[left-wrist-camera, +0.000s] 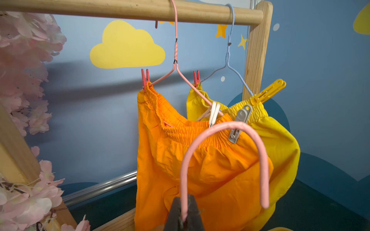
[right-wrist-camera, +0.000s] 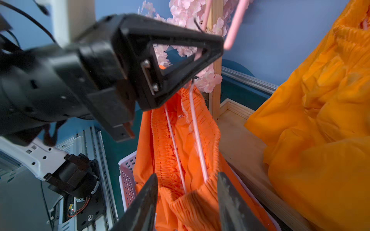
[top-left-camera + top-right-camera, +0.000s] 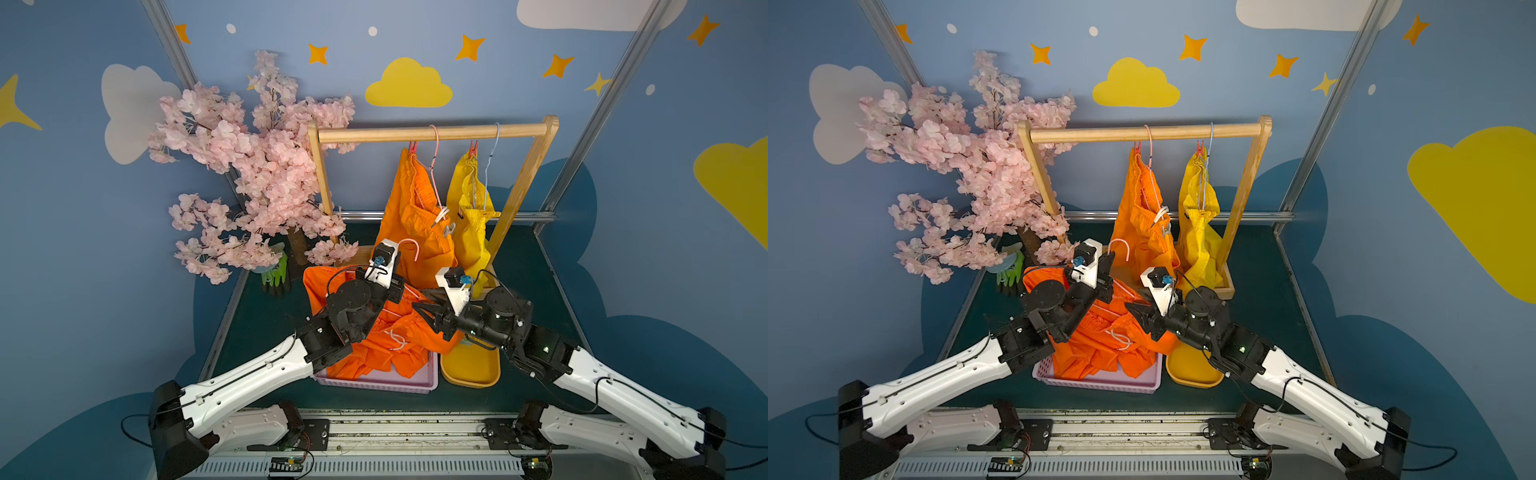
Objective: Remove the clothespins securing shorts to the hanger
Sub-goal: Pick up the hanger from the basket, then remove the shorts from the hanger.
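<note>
In both top views, your left gripper (image 3: 397,259) is clamped on the pink hanger (image 3: 409,248). Its orange shorts (image 3: 386,345) droop into the lilac basket (image 3: 374,383). Your right gripper (image 3: 422,316) stands with jaws apart at their waistband.

From the left wrist, five pegs sit on the rack's two pairs:
- red clothespin (image 1: 145,79)
- second red clothespin (image 1: 196,78)
- white clothespin (image 1: 213,114)
- grey clothespin (image 1: 241,124)
- yellow clothespin (image 1: 268,92)

From the right wrist, no peg shows on the held pair. I judge it freed, with most of the work left.
</note>
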Controlling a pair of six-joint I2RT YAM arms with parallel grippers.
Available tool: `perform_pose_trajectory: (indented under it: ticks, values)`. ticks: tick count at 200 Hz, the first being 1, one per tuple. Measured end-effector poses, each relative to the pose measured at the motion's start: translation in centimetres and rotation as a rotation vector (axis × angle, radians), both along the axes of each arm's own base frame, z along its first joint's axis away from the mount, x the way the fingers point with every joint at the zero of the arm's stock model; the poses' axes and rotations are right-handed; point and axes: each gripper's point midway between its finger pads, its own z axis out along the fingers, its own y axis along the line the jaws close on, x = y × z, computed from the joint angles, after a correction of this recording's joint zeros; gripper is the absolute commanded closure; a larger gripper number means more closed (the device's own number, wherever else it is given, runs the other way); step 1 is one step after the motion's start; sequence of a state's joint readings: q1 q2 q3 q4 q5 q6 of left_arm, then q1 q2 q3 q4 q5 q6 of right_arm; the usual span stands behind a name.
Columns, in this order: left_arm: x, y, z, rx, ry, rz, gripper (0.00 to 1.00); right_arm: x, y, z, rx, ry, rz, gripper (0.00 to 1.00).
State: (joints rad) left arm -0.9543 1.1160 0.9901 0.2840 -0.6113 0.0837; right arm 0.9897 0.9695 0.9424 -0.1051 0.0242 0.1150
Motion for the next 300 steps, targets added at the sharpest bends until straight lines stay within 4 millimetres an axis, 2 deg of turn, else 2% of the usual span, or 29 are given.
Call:
perform_pose_trajectory:
  ticks: [25, 47, 69, 90, 99, 150, 185, 215, 232, 259, 300]
  values:
    - [-0.7, 1.3, 0.6, -0.038, -0.014, 0.009, 0.97, 0.9, 0.2, -0.9, -0.034, -0.001, -0.054, 0.50]
    - [-1.1, 1.8, 0.8, -0.059, -0.016, 0.011, 0.97, 1.6, -0.2, -0.8, -0.039, -0.012, -0.102, 0.55]
    - [-1.1, 1.9, 0.9, -0.069, -0.017, 0.011, 0.97, 1.9, -0.5, -0.6, -0.044, -0.018, -0.131, 0.69]
    - [-1.1, 1.9, 0.8, -0.070, -0.016, 0.012, 0.97, 1.9, -0.9, -0.4, -0.034, -0.023, -0.147, 0.93]
    - [-1.1, 1.9, 0.8, -0.071, -0.016, 0.012, 0.97, 1.8, -1.3, -0.3, -0.027, -0.030, -0.158, 1.00]
    - [-1.2, 1.9, 0.9, -0.074, -0.018, 0.009, 0.97, 1.4, -4.5, -0.5, 0.023, -0.012, -0.229, 1.00]
    - [-1.0, 1.7, 0.7, -0.065, -0.019, 0.010, 0.97, 1.4, -7.7, -1.3, 0.037, 0.017, -0.304, 1.00]
    - [-0.8, 1.4, 0.4, -0.051, -0.018, 0.015, 0.97, 1.2, -10.6, -1.1, 0.065, 0.029, -0.365, 1.00]
    - [-0.7, 1.2, 0.3, -0.042, -0.022, 0.018, 0.97, 1.2, -11.6, -1.2, 0.079, 0.038, -0.384, 1.00]
    - [-0.5, 1.2, 0.2, -0.032, -0.025, 0.028, 0.97, 1.3, -11.9, -2.4, 0.069, 0.074, -0.380, 1.00]
    - [-0.2, 1.6, 0.1, -0.022, -0.028, 0.060, 0.97, 0.5, -11.5, -5.9, 0.034, 0.145, -0.330, 1.00]
